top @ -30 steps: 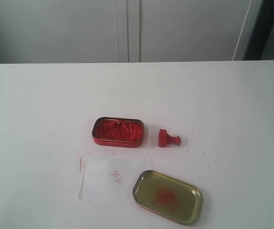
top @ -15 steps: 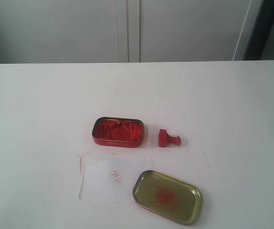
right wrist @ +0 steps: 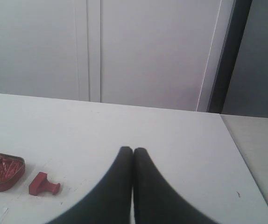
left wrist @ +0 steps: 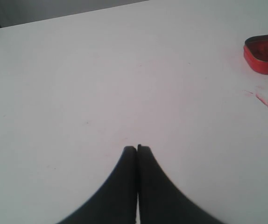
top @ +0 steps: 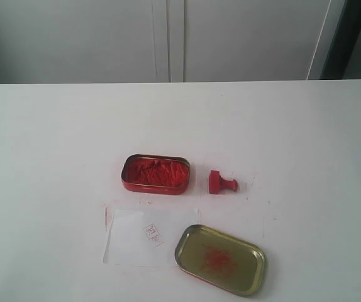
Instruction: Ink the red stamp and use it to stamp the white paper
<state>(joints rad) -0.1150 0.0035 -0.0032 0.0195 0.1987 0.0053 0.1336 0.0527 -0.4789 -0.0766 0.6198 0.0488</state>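
The red stamp (top: 221, 182) lies on its side on the white table, knob pointing right, just right of the red tin of ink paste (top: 155, 174). It shows again in the right wrist view as the red stamp (right wrist: 43, 185) beside the tin (right wrist: 2, 171). The white paper (top: 148, 236) with a small red square imprint lies in front of the tin. Neither arm appears in the exterior view. My left gripper (left wrist: 137, 147) is shut and empty over bare table, well away from the tin (left wrist: 265, 53). My right gripper (right wrist: 133, 150) is shut and empty, off to the stamp's side.
A gold-coloured tin lid (top: 220, 259) with red smears rests at the front, overlapping the paper's right corner. White cabinet doors (top: 168, 38) stand behind the table. The table's right edge (right wrist: 246, 168) shows in the right wrist view.
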